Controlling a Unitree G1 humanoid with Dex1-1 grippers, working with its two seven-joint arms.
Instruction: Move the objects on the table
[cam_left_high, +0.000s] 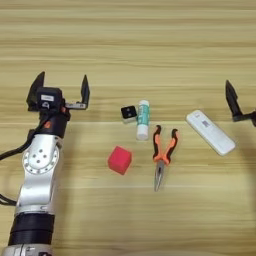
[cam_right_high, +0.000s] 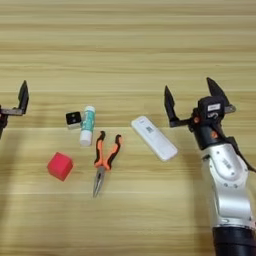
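Both end effectors are hovering wide open and empty: left end effector (cam_left_high: 62, 91), right end effector (cam_right_high: 193, 101) nearest the white remote-like bar (cam_right_high: 154, 138). Glue stick (cam_left_high: 143, 119), pliers (cam_left_high: 162, 156), red cube (cam_left_high: 120, 160) are lying between on the desk (cam_left_high: 128, 45). Pre-grasp step; next, probably lowering astride the bar.

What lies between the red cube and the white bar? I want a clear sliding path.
The orange-handled pliers lie between the red cube and the white bar, touching neither; both eye views show it.
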